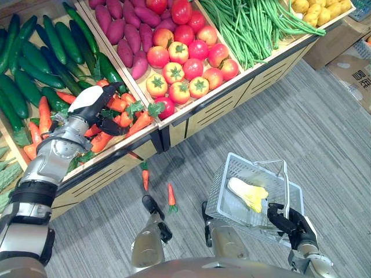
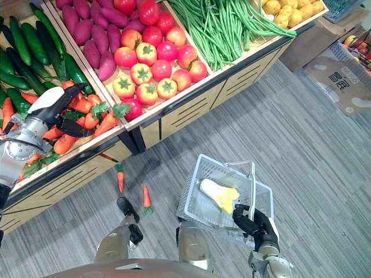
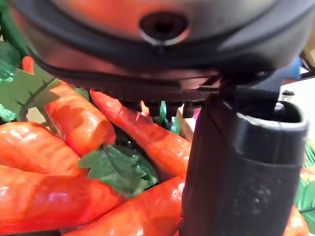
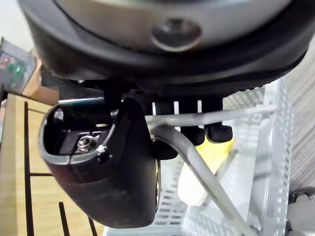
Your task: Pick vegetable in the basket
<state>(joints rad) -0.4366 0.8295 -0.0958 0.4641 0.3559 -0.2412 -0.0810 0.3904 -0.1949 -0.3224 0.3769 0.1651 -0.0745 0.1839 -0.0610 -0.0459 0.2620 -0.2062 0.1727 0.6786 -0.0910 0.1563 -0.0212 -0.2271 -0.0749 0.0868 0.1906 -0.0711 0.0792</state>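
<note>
Carrots (image 3: 74, 123): heaped in the stand's bin directly beneath the left hand (image 1: 93, 99). Its fingers (image 2: 74, 91) are spread and enclose none, the arm reaching forward and down, apparently to select 1. Basket (image 1: 220, 194): held low beside the stand to receive, the right hand (image 1: 290, 223) curled round its handle (image 4: 197, 162); 1 pale leafy vegetable (image 1: 246, 194) lies below those fingers.

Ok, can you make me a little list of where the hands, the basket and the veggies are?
left hand: open, down over the carrots in their bin
right hand: curled round the basket's handle
basket: held up over the floor
in basket: one cabbage
on floor: two loose carrots
other bins: cucumbers, sweet potatoes, tomatoes, green beans
</note>
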